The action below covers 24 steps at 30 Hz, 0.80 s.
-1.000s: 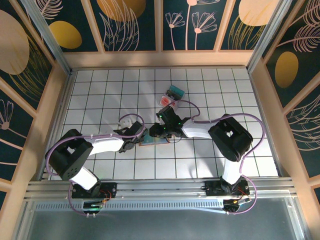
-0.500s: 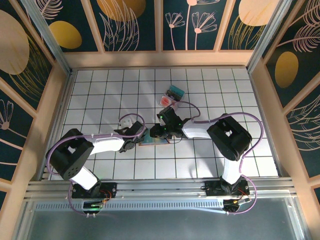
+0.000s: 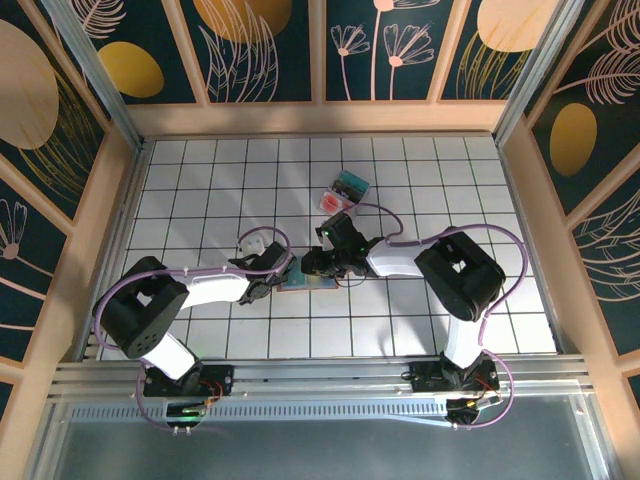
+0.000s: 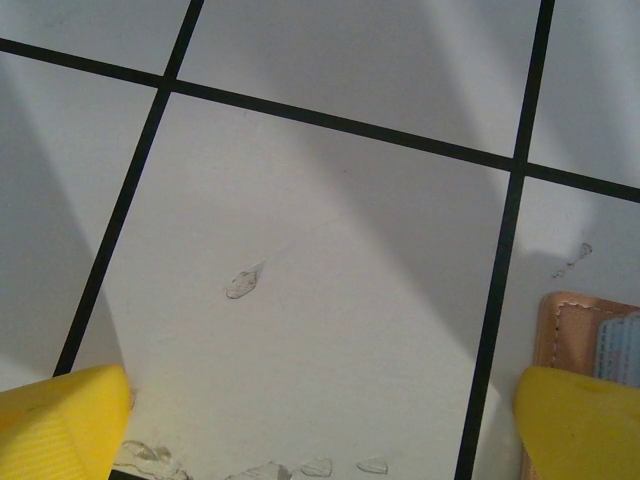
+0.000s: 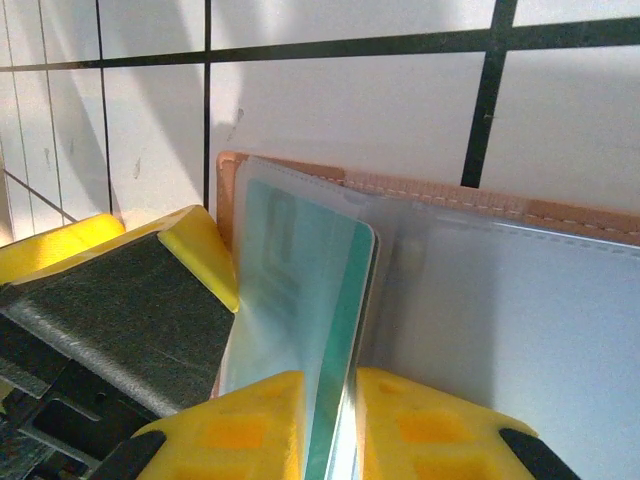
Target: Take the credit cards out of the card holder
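The card holder (image 5: 450, 190) lies open on the tiles, tan leather rim around a blue-grey inside; in the top view the card holder (image 3: 304, 286) sits between my two wrists. A teal credit card (image 5: 300, 300) in a clear sleeve stands up from it, and my right gripper (image 5: 332, 430) is shut on its lower edge. My left gripper (image 4: 320, 430) is wide open with nothing between its fingers. Its right fingertip (image 4: 585, 420) rests on the holder's tan corner (image 4: 560, 320), and the same finger (image 5: 150, 290) presses the holder's left edge. From above, the left gripper (image 3: 277, 274) and the right gripper (image 3: 312, 268) meet over the holder.
A clear plastic box (image 3: 341, 194) with red and teal contents lies behind the right wrist. Wooden walls (image 3: 115, 230) enclose the white tiled table. Small scuffs mark the tile (image 4: 245, 283) under the left gripper.
The right gripper's jaws have tightened slightly on the card. The left arm has not moved.
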Motion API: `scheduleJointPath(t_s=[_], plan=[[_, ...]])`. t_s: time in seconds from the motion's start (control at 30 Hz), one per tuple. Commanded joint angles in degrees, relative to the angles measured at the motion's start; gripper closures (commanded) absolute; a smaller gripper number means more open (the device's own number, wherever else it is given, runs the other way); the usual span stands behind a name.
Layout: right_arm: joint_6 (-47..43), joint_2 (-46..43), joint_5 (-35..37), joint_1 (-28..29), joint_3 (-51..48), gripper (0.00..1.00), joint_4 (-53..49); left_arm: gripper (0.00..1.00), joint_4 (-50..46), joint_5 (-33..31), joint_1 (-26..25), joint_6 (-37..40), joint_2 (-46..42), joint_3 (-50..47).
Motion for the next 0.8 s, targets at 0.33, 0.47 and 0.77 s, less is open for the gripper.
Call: scheduleJointPath(t_s=[0.33,0.47,0.77], plan=[[0.6,-2.4,-0.3,0.2,-0.7,0.79,1.4,0.01,-3.3,4.2,0.4,1.0,3.8,-1.3],[0.8,-1.7,-0.4,0.2,-0.5,0.79,1.5,0.01,-3.3,4.2,0.4,1.0,3.8,-1.3],[0.9,-2.6,2.9,0.7,-0.9,0.75,-2.2,0.01,-3.2,4.2,0.5,1.0,3.7,-1.3]])
